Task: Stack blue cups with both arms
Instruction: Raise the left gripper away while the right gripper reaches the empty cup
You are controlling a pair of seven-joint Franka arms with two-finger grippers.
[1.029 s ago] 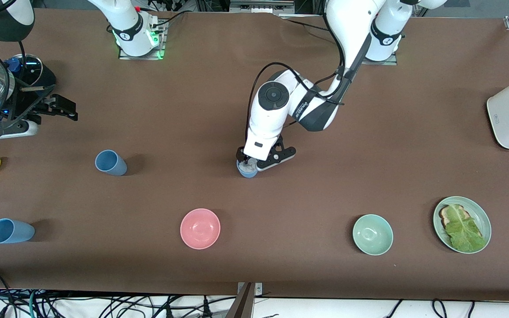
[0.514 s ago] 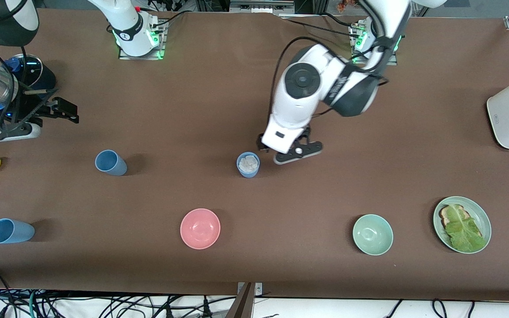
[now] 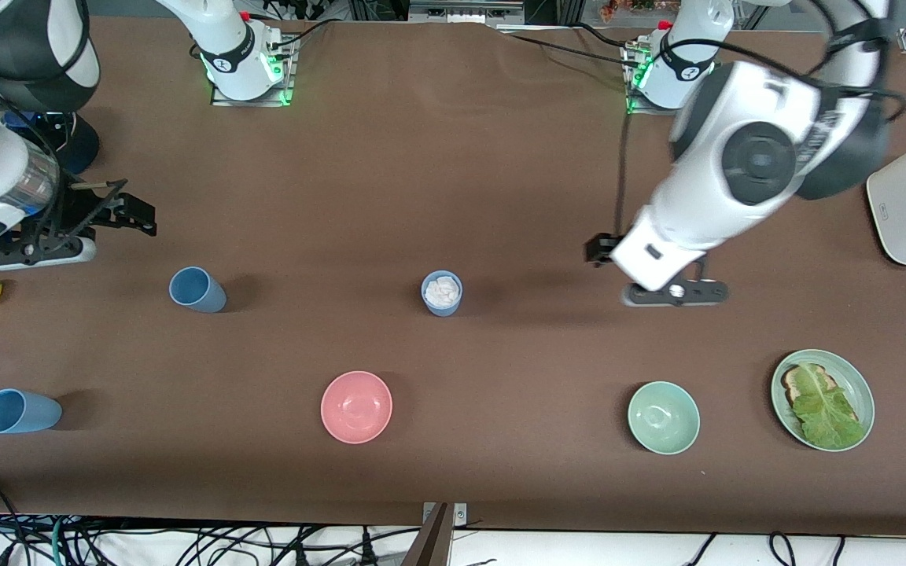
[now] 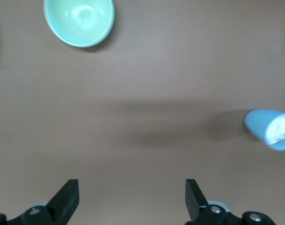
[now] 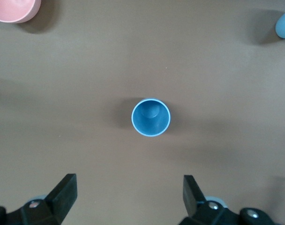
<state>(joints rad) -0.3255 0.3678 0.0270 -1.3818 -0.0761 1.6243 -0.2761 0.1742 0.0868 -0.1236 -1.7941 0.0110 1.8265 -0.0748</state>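
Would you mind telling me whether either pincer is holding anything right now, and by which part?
Nothing is held. The left pincer and the right pincer are both open and empty above the table.

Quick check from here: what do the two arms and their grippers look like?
Both arms are glossy white with dark grey joint sections and round dark caps, with black cables looped alongside. Bases glow green. The left gripper and right gripper are black, with two flat tapered fingers each.
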